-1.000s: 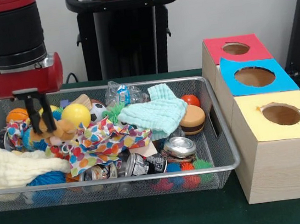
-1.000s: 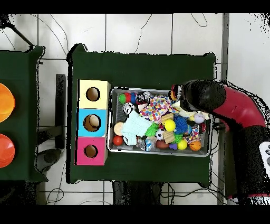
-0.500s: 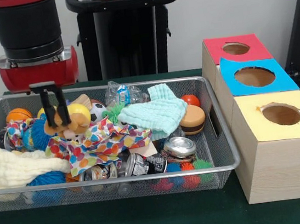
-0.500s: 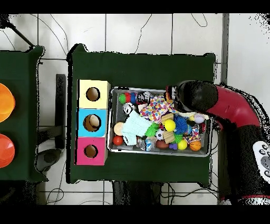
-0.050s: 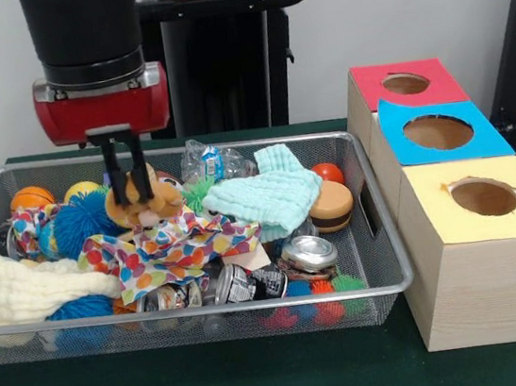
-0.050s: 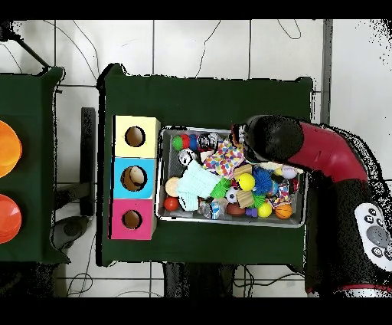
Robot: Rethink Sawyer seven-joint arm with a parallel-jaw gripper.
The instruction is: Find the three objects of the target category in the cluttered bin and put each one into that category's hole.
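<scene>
A plain pale wall [image 5: 404, 2] behind; white floor tiles [image 6: 199, 46], perhaps crossed by cables.

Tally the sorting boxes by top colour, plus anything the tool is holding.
Red-topped box: 1
Blue-topped box: 1
Yellow-topped box: 1
Tan plush toy held in the tool: 1
Total: 4

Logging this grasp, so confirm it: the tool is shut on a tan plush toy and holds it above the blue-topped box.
Wrong in one respect. The front view shows the tool shut on the tan plush toy, but above the wire bin, over the polka-dot cloth, not above the blue-topped box.
</scene>
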